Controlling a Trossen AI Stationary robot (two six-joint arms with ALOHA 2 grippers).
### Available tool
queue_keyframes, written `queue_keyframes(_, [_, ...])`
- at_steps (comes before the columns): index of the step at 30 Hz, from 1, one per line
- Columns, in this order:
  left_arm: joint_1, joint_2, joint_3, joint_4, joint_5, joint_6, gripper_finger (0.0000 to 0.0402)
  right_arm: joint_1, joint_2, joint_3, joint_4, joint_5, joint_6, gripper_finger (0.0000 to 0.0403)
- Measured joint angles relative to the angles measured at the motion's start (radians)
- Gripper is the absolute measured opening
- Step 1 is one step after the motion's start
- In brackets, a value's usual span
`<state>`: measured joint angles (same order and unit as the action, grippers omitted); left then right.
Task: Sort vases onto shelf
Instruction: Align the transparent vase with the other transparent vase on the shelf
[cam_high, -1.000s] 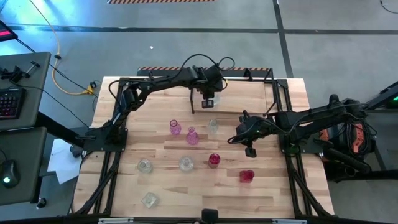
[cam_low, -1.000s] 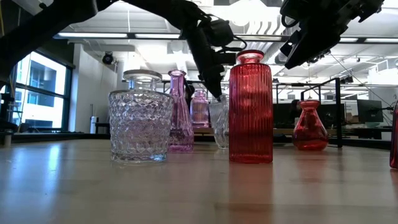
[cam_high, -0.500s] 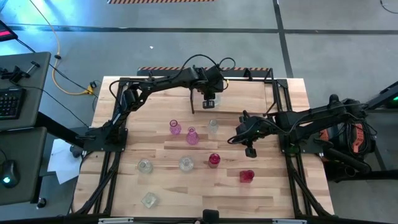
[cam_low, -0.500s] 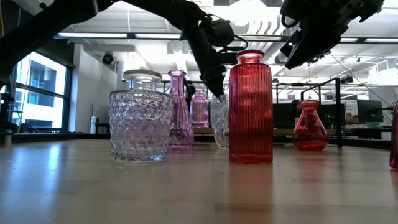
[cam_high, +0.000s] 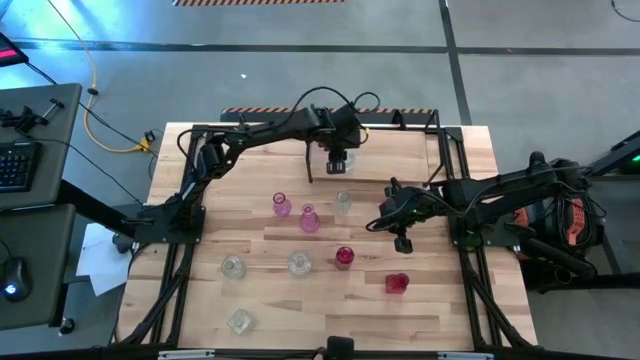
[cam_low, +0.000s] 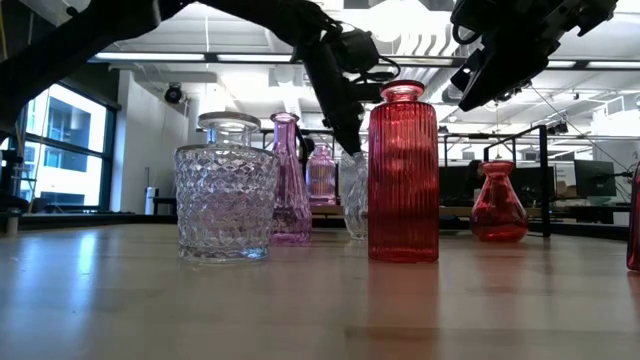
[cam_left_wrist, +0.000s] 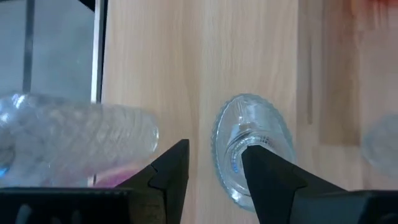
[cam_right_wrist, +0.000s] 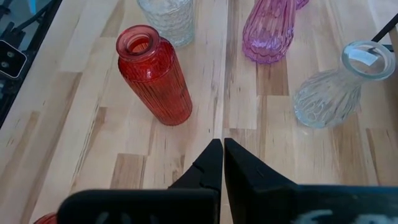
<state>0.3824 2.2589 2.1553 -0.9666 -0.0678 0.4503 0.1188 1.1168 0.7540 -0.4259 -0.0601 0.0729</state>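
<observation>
Evidently the step in hand is letting go of a clear ribbed vase (cam_left_wrist: 245, 121), which stands upright on the light board of the shelf (cam_high: 390, 160) at the far edge of the surface. The left hand (cam_left_wrist: 214, 149) hovers directly over it with its fingers apart; bare wood shows in the gap between them, and one fingertip overlaps the vase's rim in the wrist view, so I cannot tell whether it is fully clear of the glass. To finish well, the hand should probably spread fully and lift straight up before travelling sideways, since a sideways drag could tip the narrow neck. Another clear glass piece (cam_left_wrist: 81, 140) sits just beside it near the shelf's black frame, so the retreat is better made away from that side. Pink bottles (cam_high: 281, 205), a tall red ribbed vase (cam_right_wrist: 155, 78) and more clear ones (cam_high: 233, 267) wait on the surface. The right hand (cam_right_wrist: 222, 149) hangs above them, fingers pressed together and empty.
</observation>
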Motion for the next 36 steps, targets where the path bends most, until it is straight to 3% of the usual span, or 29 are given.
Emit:
queue_keyframes(7, [0.005, -0.005, 0.091, -0.086, 0.003, 0.009, 0.0140, 0.000, 0.000, 0.000, 0.001, 0.000, -0.007, 0.0000])
queue_keyframes(11, [0.008, 0.001, 0.094, -0.087, 0.060, -0.001, 0.0140, 0.000, 0.000, 0.000, 0.008, 0.000, -0.010, 0.0000])
queue_keyframes(32, [0.018, 0.041, 0.093, -0.064, 0.052, -0.003, 0.0140, 0.000, 0.000, 0.000, 0.009, 0.003, -0.025, 0.0000])
queue_keyframes(36, [0.016, 0.041, 0.093, -0.075, 0.040, -0.003, 0.0140, -0.003, 0.000, 0.000, 0.010, 0.099, -0.057, 0.0000])
